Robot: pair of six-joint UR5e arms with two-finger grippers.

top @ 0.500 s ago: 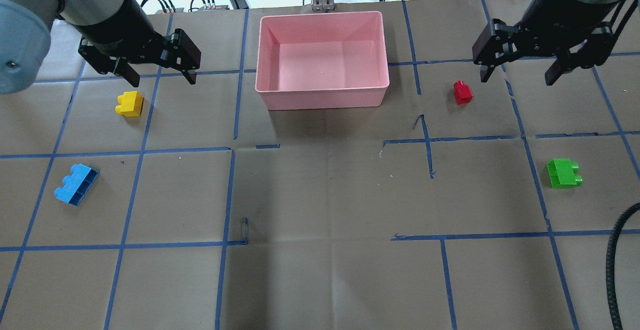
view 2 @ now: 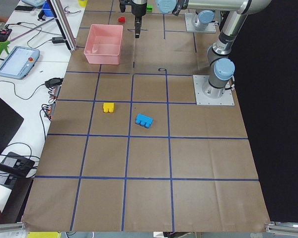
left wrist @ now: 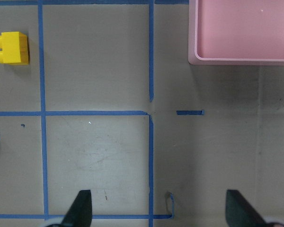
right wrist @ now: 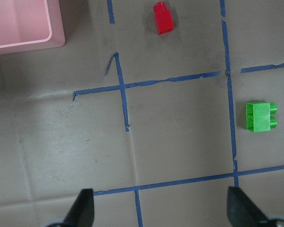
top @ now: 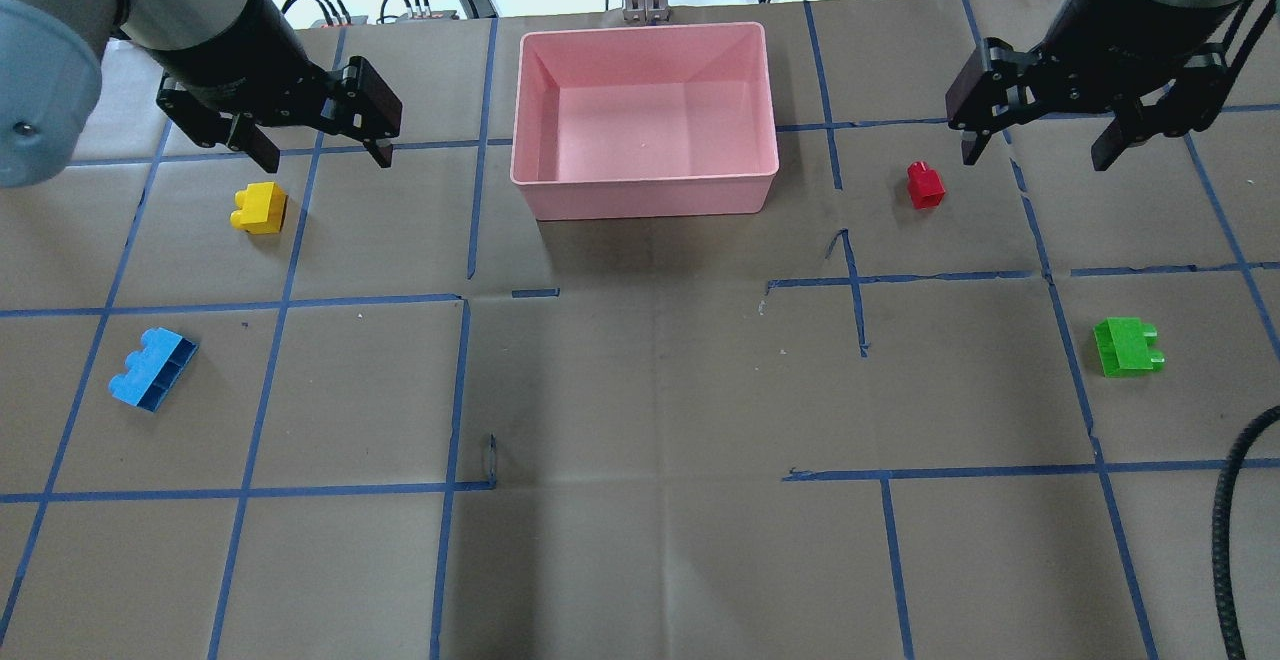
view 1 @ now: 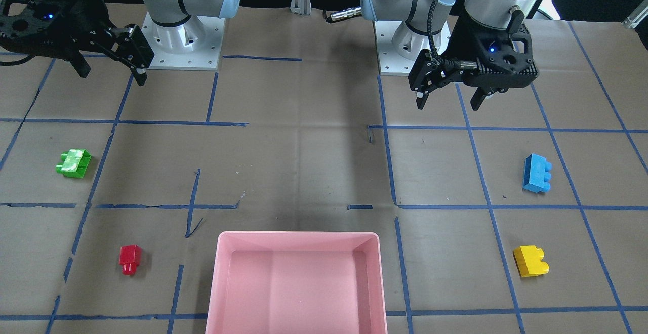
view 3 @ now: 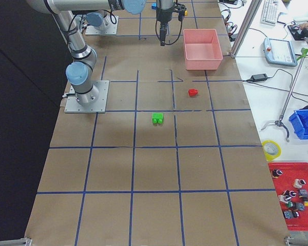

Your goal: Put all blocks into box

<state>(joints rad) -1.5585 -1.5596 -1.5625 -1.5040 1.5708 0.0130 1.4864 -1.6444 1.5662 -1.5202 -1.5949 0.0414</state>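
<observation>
as i read my screens, left gripper (top: 325,158): jaws spread wide, pinching nothing, hanging above the desk (top: 640,390) well nearer the robot than the yellow block (top: 260,208).
right gripper (top: 1035,158): i see it spread wide too, holding nothing, in the air well nearer the robot than the red block (top: 925,185).
box (top: 645,185): pink, far middle of the desk, between the two grippers; all four blocks lie outside it.
yellow block: robot's left, apart from the box.
blue block (top: 152,369): left too, nearer the robot than the yellow.
red block: right of the box, near it.
green block (top: 1128,345): right, nearer the robot, well apart from the box.
</observation>
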